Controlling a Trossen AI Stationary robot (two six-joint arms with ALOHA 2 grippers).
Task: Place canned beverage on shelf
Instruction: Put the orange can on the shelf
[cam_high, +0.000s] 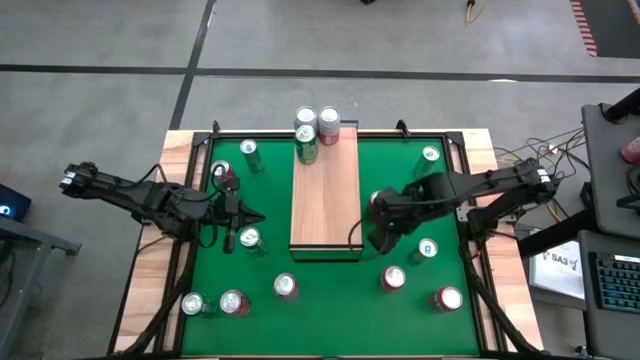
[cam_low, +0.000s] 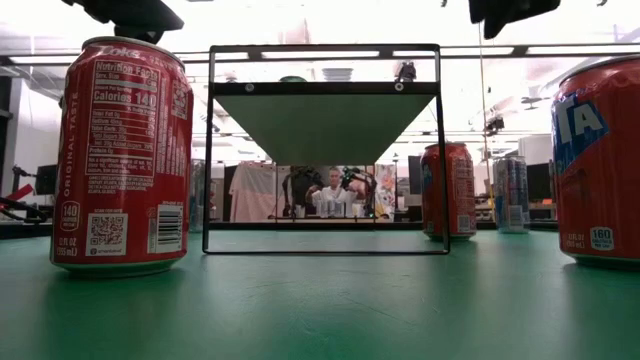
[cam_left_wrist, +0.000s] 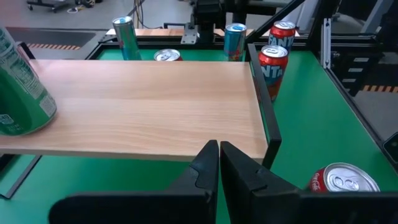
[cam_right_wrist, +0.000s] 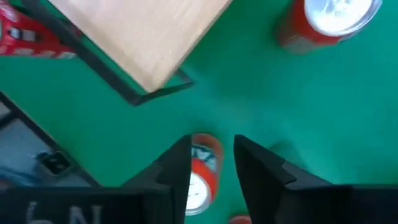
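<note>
Booth: Risk is sitting with the right gripper (cam_right_wrist: 211, 149) here. It is hovering over a red can (cam_right_wrist: 204, 163) on the green mat (cam_right_wrist: 280, 99), just beside the shelf (cam_right_wrist: 143, 37) at its near right corner. The fingers are standing apart and gripping nothing.

Floor: So what is worrying you?

Booth: That gap is looking narrow for a can. If it is descending like this, I am expecting a fingertip to land on the rim and tip the can, or shove it into the shelf's dark frame. Even once gripped, a low lift is risking a clip on the board's edge.

Floor: And the left gripper (cam_left_wrist: 219, 168)?

Booth: It is waiting on the shelf's other side, fingers pressed together, holding nothing.

Floor: Which camera is telling us most?

Booth: Only the right wrist view is showing the can framed between the fingers; from overhead the arm is hiding none of it. The overhead view, though, is showing the far end of the shelf already crowded, a green can (cam_high: 307, 145) among them, and the near end bare. The low view is giving the shelf's height but is barely showing the fingers.
</note>
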